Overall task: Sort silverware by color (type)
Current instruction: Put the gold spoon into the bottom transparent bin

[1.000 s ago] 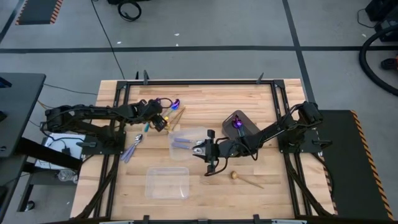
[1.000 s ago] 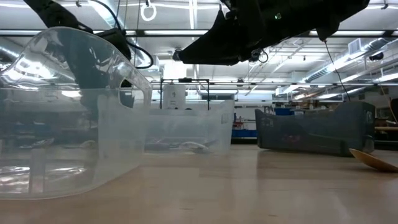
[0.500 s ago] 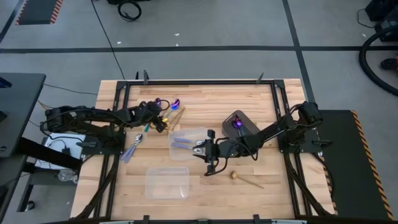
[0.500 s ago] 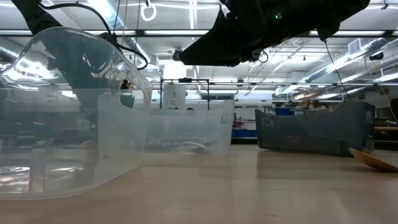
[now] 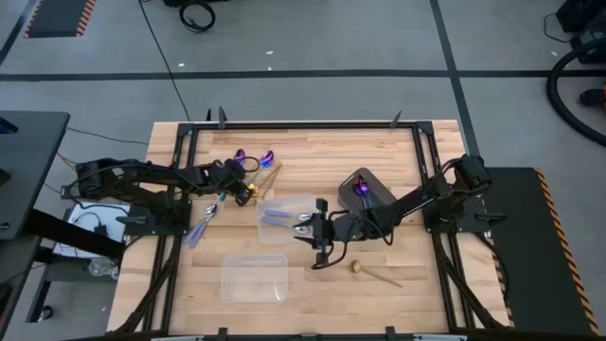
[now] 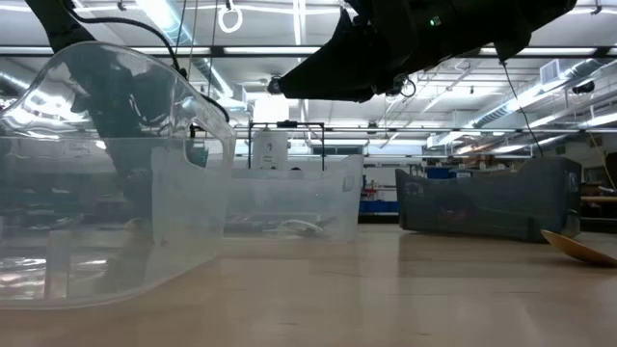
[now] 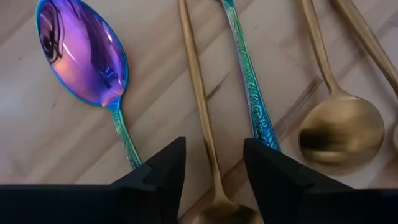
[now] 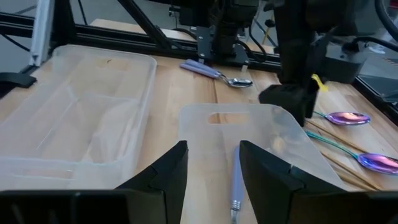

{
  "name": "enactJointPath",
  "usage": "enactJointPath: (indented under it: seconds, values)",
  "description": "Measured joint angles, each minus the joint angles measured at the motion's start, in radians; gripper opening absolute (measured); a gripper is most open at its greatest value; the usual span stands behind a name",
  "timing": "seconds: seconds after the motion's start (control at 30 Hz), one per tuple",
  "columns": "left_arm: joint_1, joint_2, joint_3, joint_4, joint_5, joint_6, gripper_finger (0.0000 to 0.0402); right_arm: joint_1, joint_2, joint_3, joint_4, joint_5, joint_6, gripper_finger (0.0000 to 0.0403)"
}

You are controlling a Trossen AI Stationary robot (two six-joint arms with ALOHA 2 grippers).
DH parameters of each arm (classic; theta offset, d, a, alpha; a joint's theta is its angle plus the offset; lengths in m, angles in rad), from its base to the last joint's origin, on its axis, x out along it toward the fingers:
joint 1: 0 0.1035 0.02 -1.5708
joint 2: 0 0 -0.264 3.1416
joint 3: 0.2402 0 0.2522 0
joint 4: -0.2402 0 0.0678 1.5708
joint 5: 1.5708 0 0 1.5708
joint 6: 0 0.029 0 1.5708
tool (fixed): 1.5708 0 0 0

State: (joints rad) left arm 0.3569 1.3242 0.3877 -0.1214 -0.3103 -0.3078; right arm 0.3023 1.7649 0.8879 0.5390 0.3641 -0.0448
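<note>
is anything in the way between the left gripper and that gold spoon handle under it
Nothing visible. The left gripper hangs open right over the gold spoon handle, one finger on each side. The purple-blue spoons lie beside it on the table, not across it.

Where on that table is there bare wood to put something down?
The far right corner beyond the dark grey tray is bare, as is the near left corner beside the empty clear tray. It is crowded around the spoon pile at far left, and mid-table around the other clear tray.
</note>
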Motion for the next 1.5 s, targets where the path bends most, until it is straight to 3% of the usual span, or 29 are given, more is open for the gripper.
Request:
enactJointPath:
  seconds: [0.17,0.5,0.77,1.07,1.3,1.5]
  values:
    - [-0.001,0.012,0.001,-0.004,0.005,0.004,0.0149,0.003,0.000,0.000,0.003,0.000,0.000,0.0155]
    - [-0.002,0.014,0.000,-0.022,0.023,0.025,0.0020,0.005,0.000,0.000,0.006,0.000,-0.002,0.0155]
    - [-0.001,-0.014,-0.002,-0.012,0.000,0.059,0.0017,0.007,0.000,0.000,0.005,-0.003,-0.003,0.0155]
    - [-0.031,-0.126,0.005,-0.012,-0.028,0.099,0.0017,0.010,0.000,0.000,-0.001,0.004,-0.008,0.0155]
    - [-0.103,-0.218,0.005,-0.001,-0.088,0.132,0.0017,0.011,0.000,0.000,-0.025,0.149,0.035,0.0155]
    - [-0.180,-0.333,0.006,0.042,-0.086,0.239,0.0017,0.017,0.000,0.000,-0.023,0.157,0.037,0.0155]
